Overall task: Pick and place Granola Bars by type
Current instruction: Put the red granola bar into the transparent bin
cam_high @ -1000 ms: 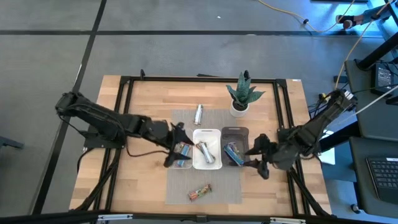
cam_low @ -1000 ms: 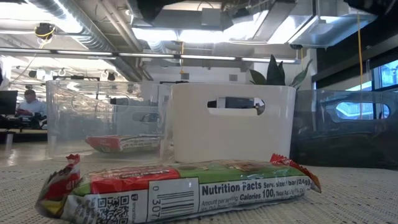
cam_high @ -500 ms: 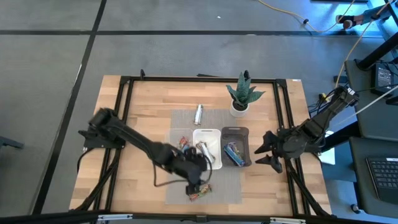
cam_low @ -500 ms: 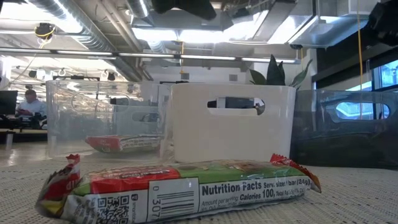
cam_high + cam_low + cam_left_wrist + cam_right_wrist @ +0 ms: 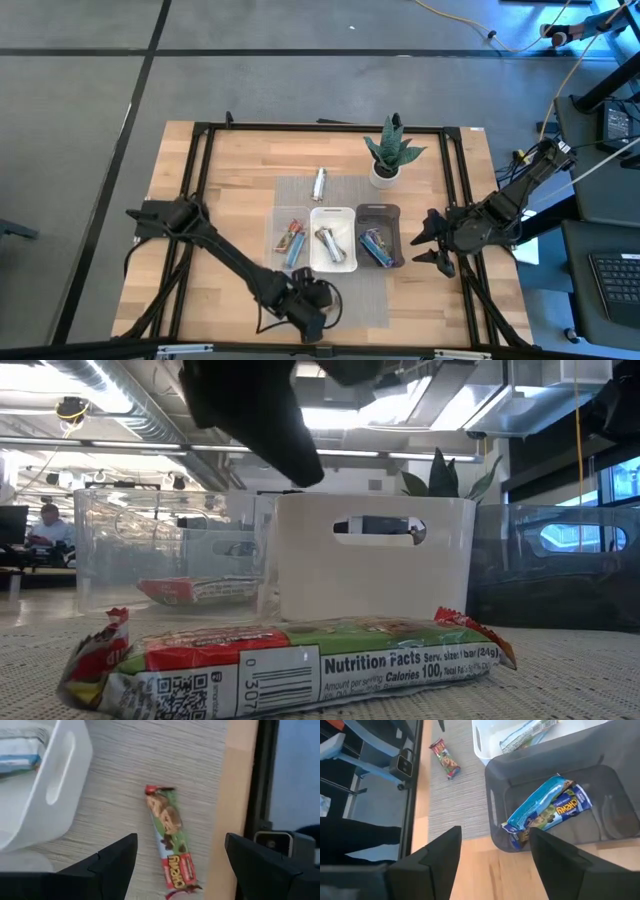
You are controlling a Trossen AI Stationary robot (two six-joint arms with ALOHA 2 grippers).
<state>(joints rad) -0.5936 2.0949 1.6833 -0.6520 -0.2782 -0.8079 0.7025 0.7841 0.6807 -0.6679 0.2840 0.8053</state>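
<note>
Grey mat point(image 5: 372, 300), high view: left gripper point(image 5: 312, 318) above mat's near edge, hiding last near bar; silver bar point(image 5: 319, 184) loose beyond white bin point(image 5: 333, 213); right gripper point(image 5: 432, 242) beside dark bin point(image 5: 379, 210), spread, empty. Low view: red-green bar point(image 5: 290, 658) before white bin. Left wrist view: fingers point(image 5: 115, 862) wide apart, bar ungrasped. Sorting mostly done; two bars left.

red-and-green foil granola bar point(image 5: 170, 840) on the grey woven mat point(image 5: 150, 770); at its 12 o'clock a plain white plastic bin point(image 5: 333, 240), blue foil bars point(image 5: 547, 807) in the dark grey translucent bin point(image 5: 580, 775).
</note>
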